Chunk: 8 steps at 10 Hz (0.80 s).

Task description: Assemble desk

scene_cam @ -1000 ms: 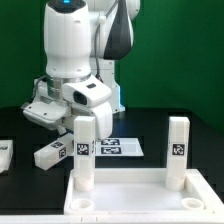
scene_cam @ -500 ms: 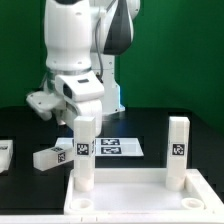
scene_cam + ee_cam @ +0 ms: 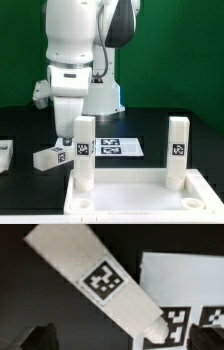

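The white rimmed tabletop (image 3: pixel 140 200) lies upside down at the front with two white tagged legs standing in its back corners, one on the exterior view's left (image 3: pixel 85 152) and one on the right (image 3: pixel 178 150). A loose leg (image 3: pixel 50 156) lies on the black table to the left of them. It fills the wrist view (image 3: pixel 100 280) on a slant, tag up. My gripper (image 3: pixel 64 131) hangs just above this leg, open and empty. In the wrist view the gripper (image 3: pixel 125 339) has dark fingertips (image 3: pixel 40 338) either side of the leg's narrow end. Another leg (image 3: pixel 5 155) lies at the far left edge.
The marker board (image 3: pixel 115 148) lies flat behind the standing left leg and shows in the wrist view (image 3: pixel 185 277) beside the loose leg. The robot's white base (image 3: pixel 100 95) stands behind. A green wall closes the back.
The hand has swung from a tilted pose on the exterior view's left to pointing straight down, and has risen a little over the loose leg. The standing legs and tabletop have not moved.
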Tool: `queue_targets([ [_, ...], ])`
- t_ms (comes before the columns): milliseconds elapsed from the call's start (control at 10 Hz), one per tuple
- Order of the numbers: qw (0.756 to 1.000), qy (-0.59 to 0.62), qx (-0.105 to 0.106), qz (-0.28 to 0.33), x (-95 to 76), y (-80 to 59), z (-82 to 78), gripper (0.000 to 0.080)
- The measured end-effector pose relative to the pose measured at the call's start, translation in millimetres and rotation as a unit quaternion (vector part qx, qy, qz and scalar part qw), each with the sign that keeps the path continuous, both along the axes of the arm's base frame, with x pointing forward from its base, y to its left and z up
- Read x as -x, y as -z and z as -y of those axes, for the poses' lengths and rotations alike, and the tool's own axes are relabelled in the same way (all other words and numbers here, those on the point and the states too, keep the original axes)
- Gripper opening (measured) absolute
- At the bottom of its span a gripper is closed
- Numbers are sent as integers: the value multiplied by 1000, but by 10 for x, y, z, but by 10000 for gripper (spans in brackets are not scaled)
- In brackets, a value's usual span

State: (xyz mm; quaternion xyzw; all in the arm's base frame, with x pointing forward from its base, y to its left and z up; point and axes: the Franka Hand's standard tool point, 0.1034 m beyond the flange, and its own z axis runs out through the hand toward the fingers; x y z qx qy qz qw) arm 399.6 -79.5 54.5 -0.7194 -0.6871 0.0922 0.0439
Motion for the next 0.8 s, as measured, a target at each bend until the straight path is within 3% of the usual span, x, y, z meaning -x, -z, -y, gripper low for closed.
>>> queue_targets([
  [200, 993, 116, 16, -10, 57, -10, 121, 649],
  [400, 965, 252, 52, -50, 67, -76, 291, 649],
  [600, 957, 284, 46, -37, -80, -70, 333, 649],
  [800, 933, 351, 64, -36, -61, -54, 301, 649],
])
